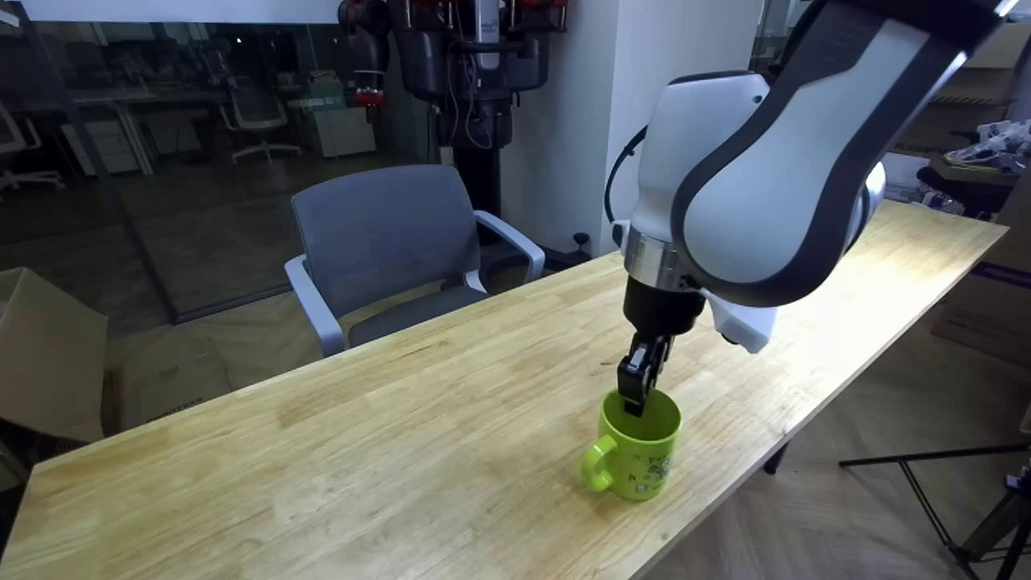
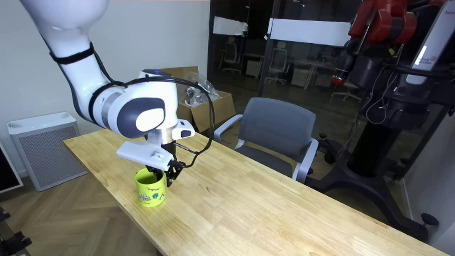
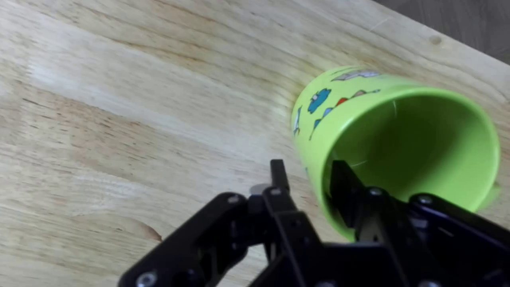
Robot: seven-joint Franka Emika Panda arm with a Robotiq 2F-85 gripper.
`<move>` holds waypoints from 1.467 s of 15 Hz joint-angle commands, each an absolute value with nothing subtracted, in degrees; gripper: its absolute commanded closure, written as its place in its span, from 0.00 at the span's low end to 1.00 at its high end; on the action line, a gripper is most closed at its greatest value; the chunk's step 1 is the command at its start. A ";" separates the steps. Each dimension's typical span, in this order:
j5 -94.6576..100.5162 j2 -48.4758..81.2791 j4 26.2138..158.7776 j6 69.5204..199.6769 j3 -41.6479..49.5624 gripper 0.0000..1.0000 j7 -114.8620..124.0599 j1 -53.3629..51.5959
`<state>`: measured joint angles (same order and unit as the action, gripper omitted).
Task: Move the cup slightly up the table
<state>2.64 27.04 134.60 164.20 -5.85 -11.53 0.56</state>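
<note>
Right up by the long edge, that's where the lime-green mug (image 1: 640,461) stands, upright on the butcher-block counter (image 1: 362,459), and in the wrist view the floor (image 3: 472,22) shows just past the wood. Plenty of room the other way! In both exterior views planks spread wide from the mug toward the far long side, where a grey office chair (image 2: 277,128) stands, and they run on lengthwise to either end. Now the pincer (image 3: 310,169): it straddles the mug's wall, black fingers (image 3: 344,191) parted, one dipped inside, one outside, and there's a gap between the outer one and the green, so no grip on anything (whether the inner one touches the wall, I can't tell). Textures, then: the mug is a smooth, shiny cylinder, loop handle (image 1: 590,466) at its side, printed with small cartoon figures and a string of coloured flags below the rim. Under it, pale tan boards, streaky grain, a round knot (image 3: 435,40) close to the edge. Above, the Panda arm (image 1: 765,185), all rounded white shells and dark trim, with a black cable (image 2: 212,117) looping off it in an exterior view.
</note>
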 commanded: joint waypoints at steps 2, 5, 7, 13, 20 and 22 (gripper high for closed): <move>2.56 27.87 133.33 165.66 -8.02 0.99 -14.06 1.94; 2.29 28.38 133.00 165.80 -8.95 0.99 -15.16 2.57; 2.40 28.49 132.89 165.73 -9.16 0.98 -15.79 2.91; 2.82 27.50 134.13 165.02 -8.27 0.90 -14.85 2.05; 3.35 28.17 131.32 165.07 -1.47 0.98 -5.62 -2.47; 3.39 29.31 129.13 164.21 1.94 0.98 -2.08 -3.51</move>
<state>2.54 28.00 132.72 165.22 -2.68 -8.22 -1.38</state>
